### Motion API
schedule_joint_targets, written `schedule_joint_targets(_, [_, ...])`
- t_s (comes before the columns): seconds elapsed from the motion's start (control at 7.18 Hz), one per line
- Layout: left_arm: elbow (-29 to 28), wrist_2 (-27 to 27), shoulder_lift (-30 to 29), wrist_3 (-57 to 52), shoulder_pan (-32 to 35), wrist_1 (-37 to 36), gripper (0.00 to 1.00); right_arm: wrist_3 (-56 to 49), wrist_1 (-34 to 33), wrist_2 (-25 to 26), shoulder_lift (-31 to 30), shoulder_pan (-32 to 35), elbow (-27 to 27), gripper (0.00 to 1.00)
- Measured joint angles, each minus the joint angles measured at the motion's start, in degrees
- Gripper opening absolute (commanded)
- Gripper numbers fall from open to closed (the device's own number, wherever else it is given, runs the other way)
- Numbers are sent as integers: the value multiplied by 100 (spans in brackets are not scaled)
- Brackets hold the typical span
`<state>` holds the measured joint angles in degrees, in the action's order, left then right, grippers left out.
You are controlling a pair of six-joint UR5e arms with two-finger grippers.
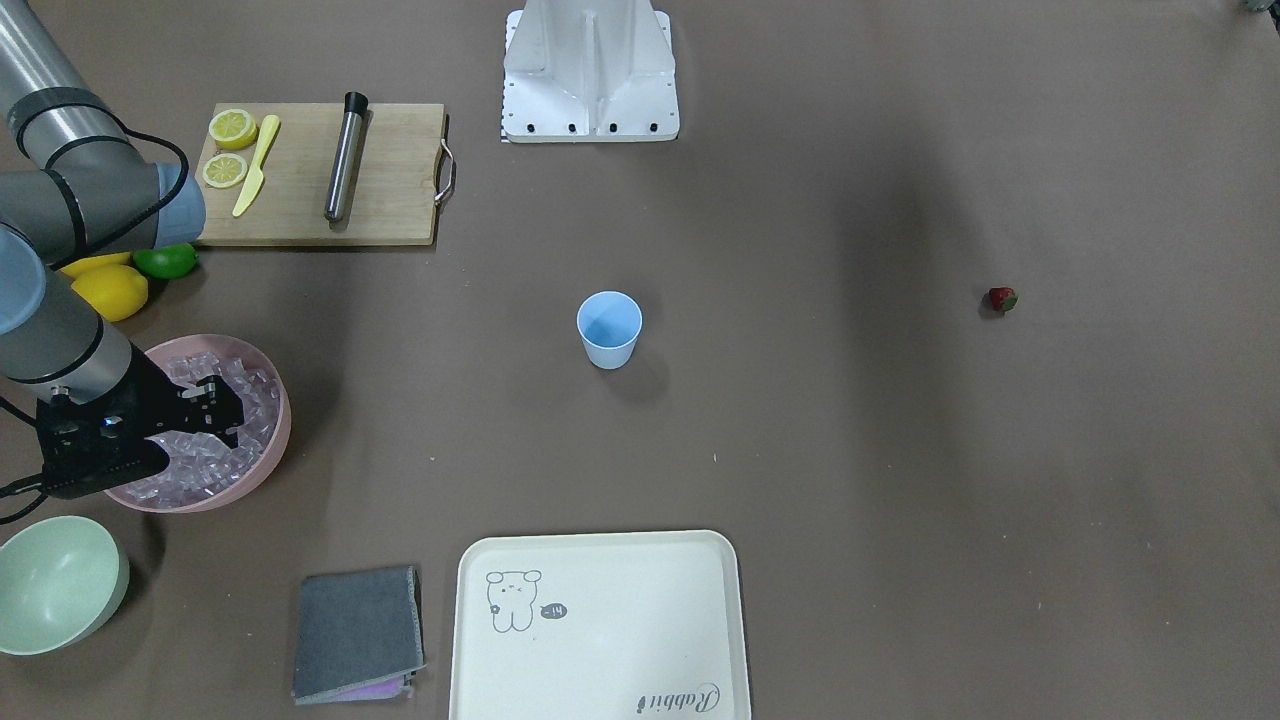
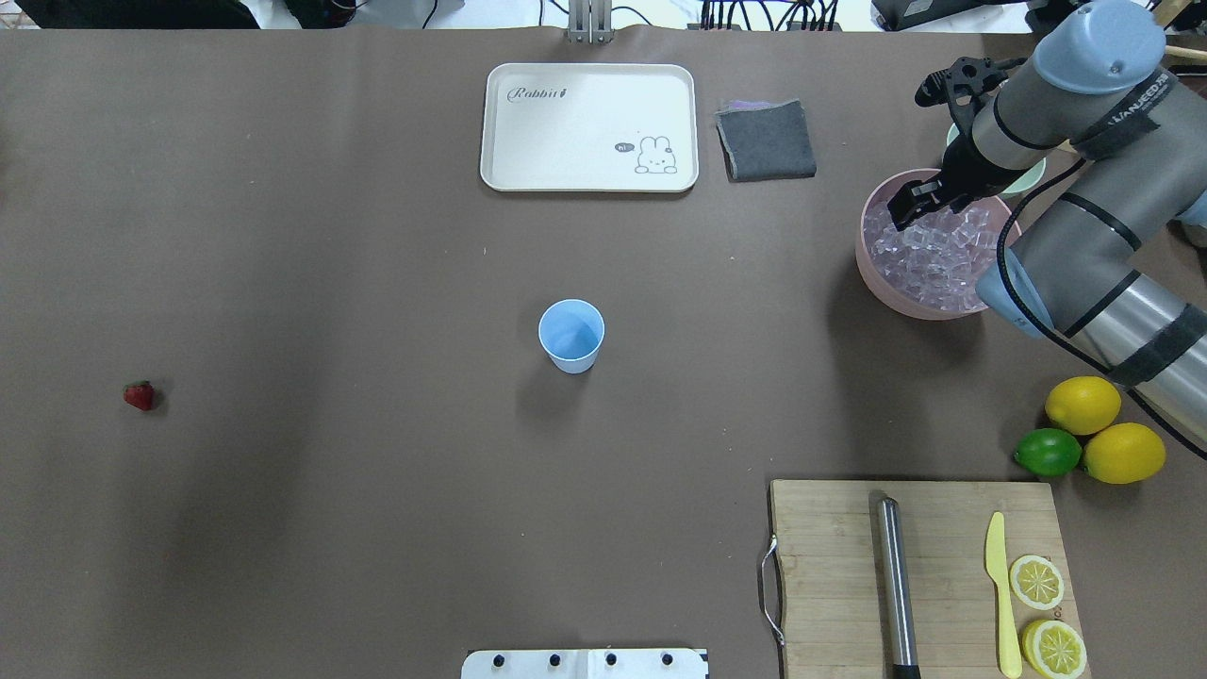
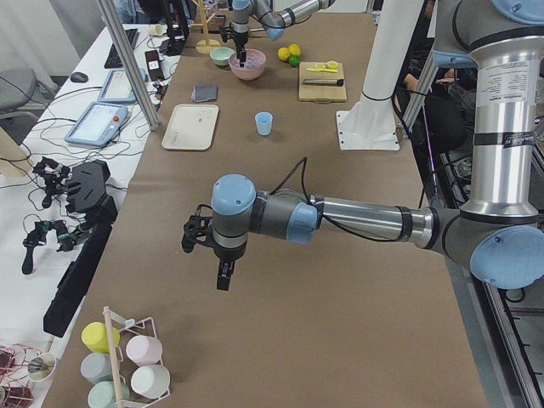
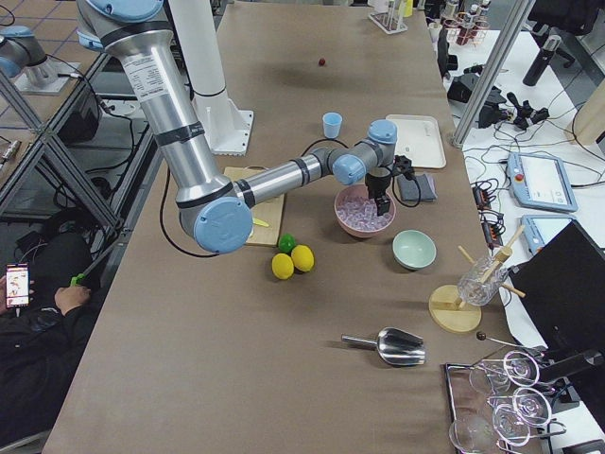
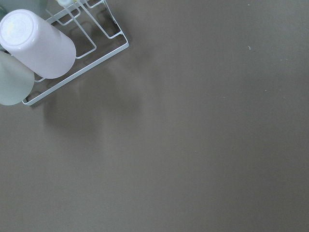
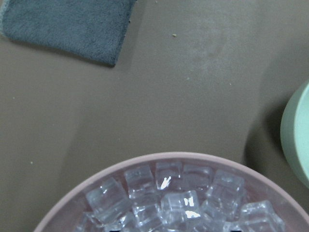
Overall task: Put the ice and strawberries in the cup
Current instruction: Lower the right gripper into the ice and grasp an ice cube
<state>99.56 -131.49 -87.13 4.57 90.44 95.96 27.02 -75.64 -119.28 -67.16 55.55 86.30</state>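
R gripper [image 1: 228, 412] hung low over ice [image 1: 200, 420] in pink bowl [image 1: 275, 440]; fingertips partly lost against the cubes, arm hid bowl's near side in overhead view, but jaws were apart, not gripping a cube. Wrist cam showed bowl rim and top cubes. L gripper [image 3: 223, 276] seen only in left side view, above bare table nr a cup rack [image 5: 72, 53]; its state couldn't be judged. Cube count impossible, heaped. Writing: tray [image 1: 600, 560] read "Rabbit" w/ a cartoon animal and small speech bubble, too small to read; R arm [image 2: 1094, 104] bore a label, blurred. Counts: 1 cup [image 1: 609, 329], upright mid-table, looked empty; 1 strawberry [image 1: 1002, 298] well apart from cup toward robot's L end; 2 whole lemons [image 2: 1082, 404], 1 lime [image 2: 1048, 452], 2 lemon halves [image 2: 1036, 581] on board [image 2: 830, 566] w/ 1 yellow knife [image 2: 1000, 589] and 1 metal rod [image 2: 896, 585]; 1 grey cloth [image 1: 357, 632]; 1 green bowl [image 1: 55, 583] just beside pink one.
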Motion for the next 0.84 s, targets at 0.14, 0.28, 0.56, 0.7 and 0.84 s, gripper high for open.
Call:
schedule_joint_targets(0.14, [-6, 0, 5, 0, 0, -4, 98, -50, 14, 57, -1, -70, 13, 79])
schedule_joint_targets(0.28, [-16, 0, 12, 0, 0, -6, 98, -100, 20, 87, -15, -108, 37, 79])
schedule_joint_targets(0.56, [-23, 0, 40, 0, 0, -7, 98, -381, 12, 93, -55, -93, 72, 79])
schedule_joint_targets(0.7, [-25, 0, 54, 0, 0, -7, 98, -527, 8, 94, -80, -71, 76, 79])
schedule_joint_targets(0.84, [-25, 0, 68, 0, 0, -7, 98, -620, 6, 105, -109, -66, 78, 79])
